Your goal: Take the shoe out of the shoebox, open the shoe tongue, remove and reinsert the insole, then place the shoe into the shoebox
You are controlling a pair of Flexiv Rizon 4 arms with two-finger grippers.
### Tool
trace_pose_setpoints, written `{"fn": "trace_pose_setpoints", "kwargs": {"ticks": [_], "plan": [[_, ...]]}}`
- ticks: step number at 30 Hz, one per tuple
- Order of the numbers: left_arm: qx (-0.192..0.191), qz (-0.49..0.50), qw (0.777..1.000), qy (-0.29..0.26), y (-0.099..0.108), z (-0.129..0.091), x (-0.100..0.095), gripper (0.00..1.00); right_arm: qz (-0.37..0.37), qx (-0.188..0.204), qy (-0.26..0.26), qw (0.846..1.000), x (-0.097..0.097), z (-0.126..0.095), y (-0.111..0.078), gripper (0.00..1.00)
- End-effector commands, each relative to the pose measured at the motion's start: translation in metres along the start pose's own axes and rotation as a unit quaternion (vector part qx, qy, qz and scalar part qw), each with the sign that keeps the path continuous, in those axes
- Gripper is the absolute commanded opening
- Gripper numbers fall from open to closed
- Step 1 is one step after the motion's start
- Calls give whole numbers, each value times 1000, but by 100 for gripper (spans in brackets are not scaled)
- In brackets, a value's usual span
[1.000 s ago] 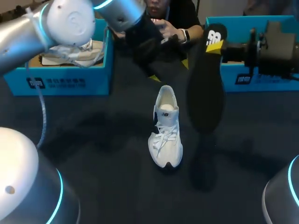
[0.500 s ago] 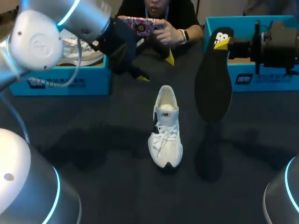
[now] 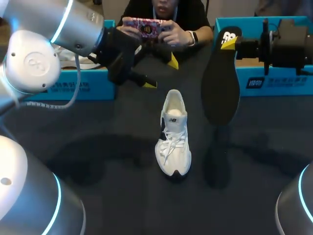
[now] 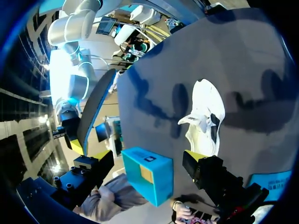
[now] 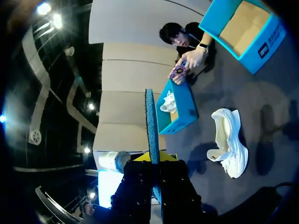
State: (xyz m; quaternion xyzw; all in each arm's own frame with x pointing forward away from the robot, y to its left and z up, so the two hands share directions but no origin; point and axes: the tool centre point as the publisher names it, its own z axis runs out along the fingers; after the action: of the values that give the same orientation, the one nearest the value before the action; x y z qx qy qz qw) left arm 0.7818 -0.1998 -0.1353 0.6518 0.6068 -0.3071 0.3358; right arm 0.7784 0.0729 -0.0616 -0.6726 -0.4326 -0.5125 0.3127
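Observation:
A white shoe (image 3: 172, 134) stands alone on the dark table, toe toward me, laces loose; it also shows as the shoe (image 4: 205, 116) and the shoe (image 5: 229, 142) in the wrist views. Up in the air to its right hangs the black insole (image 3: 221, 83), its heel end pinched in my shut right gripper (image 3: 229, 43). In the right wrist view the insole (image 5: 152, 126) stands edge-on out of that gripper (image 5: 156, 158). My left gripper (image 3: 161, 72) hovers open and empty beyond the shoe's heel, with the insole (image 4: 93, 109) off to its side.
One blue shoebox (image 3: 73, 85) at the back left holds another pale shoe and paper. A second blue shoebox (image 3: 274, 83) stands at the back right behind my right arm. A person's hands (image 3: 183, 32) hold a phone at the table's far edge.
My left arm has swung leftward and back, uncovering the far table edge; its gripper stays open. The insole has shifted slightly with the shut right gripper. The shoe has not moved.

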Motion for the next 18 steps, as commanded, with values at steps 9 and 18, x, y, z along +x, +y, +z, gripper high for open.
{"fn": "trace_pose_setpoints", "kwargs": {"ticks": [9,18], "plan": [[-20,1,989,-145,10,-7,1,100,98,-41,20,994,-9,4,27,0],[-8,-4,981,-196,7,-9,-6,100,123,4,24,992,-8,29,46,0]]}}
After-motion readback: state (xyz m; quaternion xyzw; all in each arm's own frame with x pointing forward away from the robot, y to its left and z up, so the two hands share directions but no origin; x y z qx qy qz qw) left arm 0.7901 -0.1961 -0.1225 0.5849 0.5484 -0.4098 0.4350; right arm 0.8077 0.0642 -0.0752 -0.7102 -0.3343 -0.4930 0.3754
